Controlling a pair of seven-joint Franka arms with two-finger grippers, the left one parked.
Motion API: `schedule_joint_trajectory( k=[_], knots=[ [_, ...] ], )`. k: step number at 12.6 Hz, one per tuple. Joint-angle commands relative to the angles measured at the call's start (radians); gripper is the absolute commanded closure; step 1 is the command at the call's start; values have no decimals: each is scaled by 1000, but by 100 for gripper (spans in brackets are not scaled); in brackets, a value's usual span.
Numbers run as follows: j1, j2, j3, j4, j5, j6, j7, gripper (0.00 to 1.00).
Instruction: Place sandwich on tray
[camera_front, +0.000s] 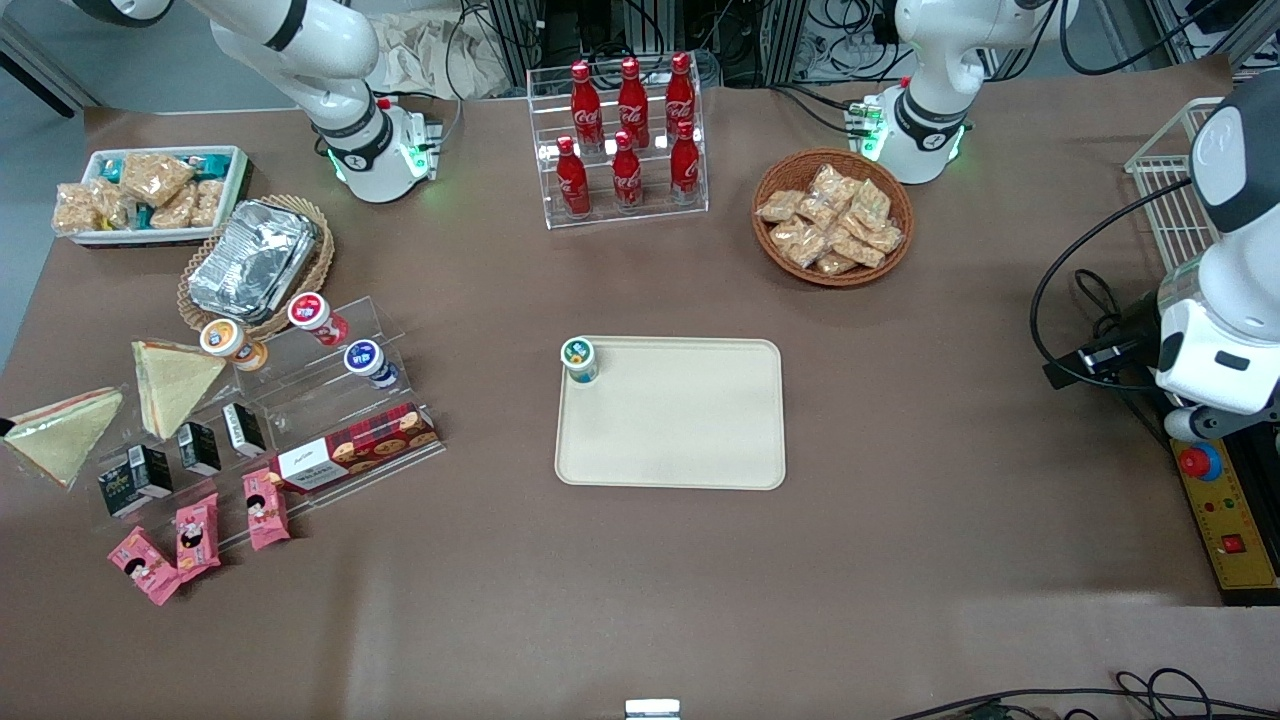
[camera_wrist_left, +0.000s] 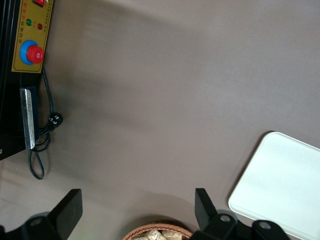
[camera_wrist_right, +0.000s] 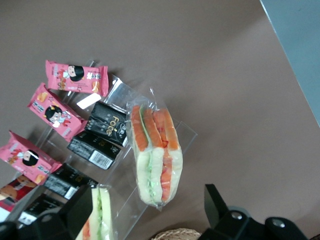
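The sandwich (camera_front: 62, 432), a clear-wrapped triangular wedge with a red-orange stripe along one edge, lies at the working arm's end of the table, at the very edge of the front view, its outer corner almost cut off there. From the right wrist camera the same sandwich (camera_wrist_right: 155, 155) shows its cut face: orange-red and green layers between pale bread, resting on a clear acrylic stand (camera_wrist_right: 150, 135) whose outline is hard to follow. A second wedge (camera_front: 172, 382), plainer and pale yellow, stands beside it, farther from the front camera; in the wrist view only a sliver of it (camera_wrist_right: 100, 220) shows, partly covered by a finger. The gripper (camera_wrist_right: 147, 212) hovers above the sandwiches with its two dark fingers (camera_wrist_right: 220, 207) spread wide apart and nothing between them; it falls outside the front view, where only the arm's base and lower links appear. The tray (camera_front: 690, 440) sits well apart, in the middle of the table, bare except for a small yogurt cup (camera_front: 579, 358) standing in one corner. Pink snack packets (camera_wrist_right: 55, 112) and black cartons (camera_wrist_right: 102, 135) lie just beside the sandwich, some cropped.
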Motion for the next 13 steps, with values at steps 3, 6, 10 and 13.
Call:
schedule_joint_trajectory(
  k=[3,6,10,13],
  knots=[
    [-15,56,3,20,61,64,-72,1],
    [-21,72,1,18,109,67,-114,1],
    [-35,80,1,17,109,74,-117,1],
    [-47,101,3,14,110,86,-152,1]
  ],
)
